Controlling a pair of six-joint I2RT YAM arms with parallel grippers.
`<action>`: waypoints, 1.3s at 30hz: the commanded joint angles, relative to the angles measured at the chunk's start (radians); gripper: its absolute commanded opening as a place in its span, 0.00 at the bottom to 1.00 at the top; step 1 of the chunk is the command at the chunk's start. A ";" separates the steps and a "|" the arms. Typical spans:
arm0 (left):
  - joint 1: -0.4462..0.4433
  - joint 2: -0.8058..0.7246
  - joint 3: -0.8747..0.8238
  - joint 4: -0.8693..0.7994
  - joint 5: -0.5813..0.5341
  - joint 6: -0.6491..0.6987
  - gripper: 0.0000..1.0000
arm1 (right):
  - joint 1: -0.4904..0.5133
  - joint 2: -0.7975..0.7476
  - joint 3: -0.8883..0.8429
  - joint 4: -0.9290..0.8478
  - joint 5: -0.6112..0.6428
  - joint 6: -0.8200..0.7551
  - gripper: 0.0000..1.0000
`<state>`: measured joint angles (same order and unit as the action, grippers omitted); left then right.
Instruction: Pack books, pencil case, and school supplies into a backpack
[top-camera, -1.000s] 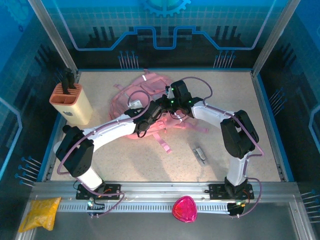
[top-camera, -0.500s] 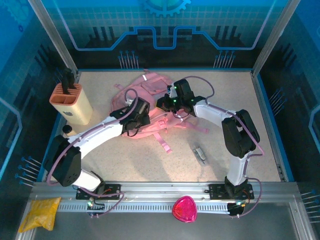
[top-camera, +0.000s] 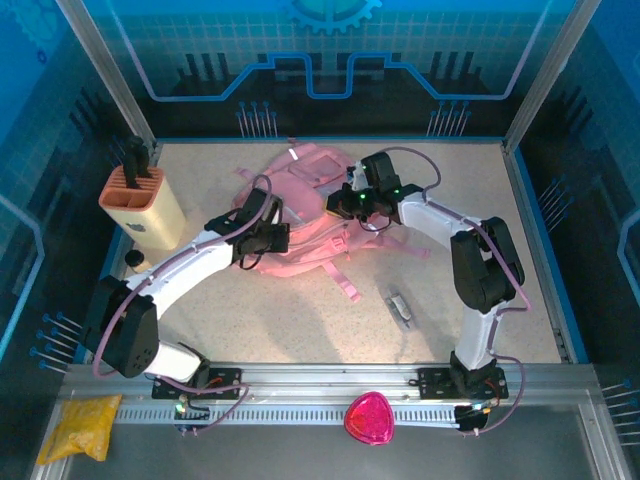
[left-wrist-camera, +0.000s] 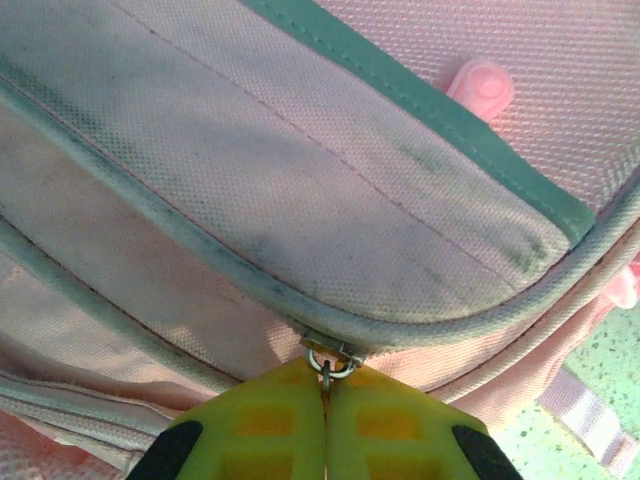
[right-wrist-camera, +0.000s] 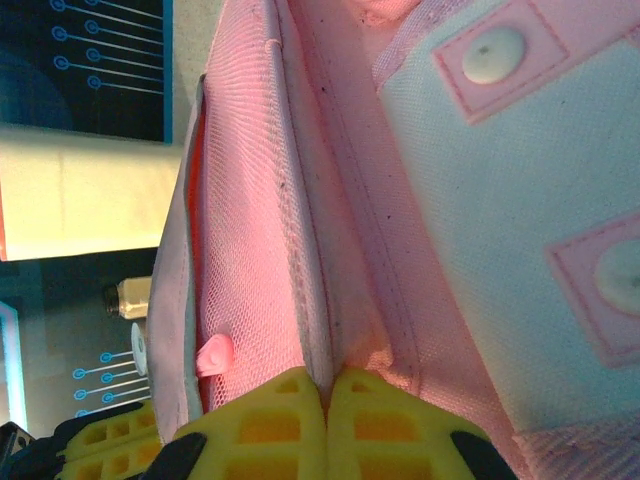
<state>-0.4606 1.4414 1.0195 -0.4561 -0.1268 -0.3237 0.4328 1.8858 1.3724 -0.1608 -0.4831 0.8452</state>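
Since a second ago, my left gripper has turned in place at the 8 o'clock side of the backpack (top-camera: 300, 170) and clamped.
My left gripper (left-wrist-camera: 326, 378) pinches the zip pull (left-wrist-camera: 327, 360); my right gripper (right-wrist-camera: 325, 385) is pressed on backpack fabric at 3 o'clock. The backpack lies at 12 o'clock on the table (top-camera: 300, 315). Risk, as I judge it: the pull slips free, or opposing pulls drag the bag.

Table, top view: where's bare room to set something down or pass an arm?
Free: the near strip of table between the backpack and the near edge, left of the grey piece; also its far right corner. Crowded: mid-table, where the left gripper and right gripper pinch the backpack, and beside the knife block.
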 joint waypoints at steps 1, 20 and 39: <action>0.033 -0.009 0.035 -0.084 -0.020 0.049 0.00 | -0.049 0.013 0.077 -0.028 0.027 -0.064 0.00; -0.146 0.148 0.094 0.143 0.211 -0.113 0.00 | -0.104 -0.094 -0.052 -0.035 -0.096 -0.042 0.51; -0.205 0.205 0.179 0.095 0.229 -0.087 0.00 | -0.030 -0.112 -0.307 0.256 -0.110 0.170 0.21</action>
<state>-0.6434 1.6382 1.1526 -0.3542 0.0498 -0.4366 0.4007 1.7512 1.0424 0.0799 -0.5957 1.0370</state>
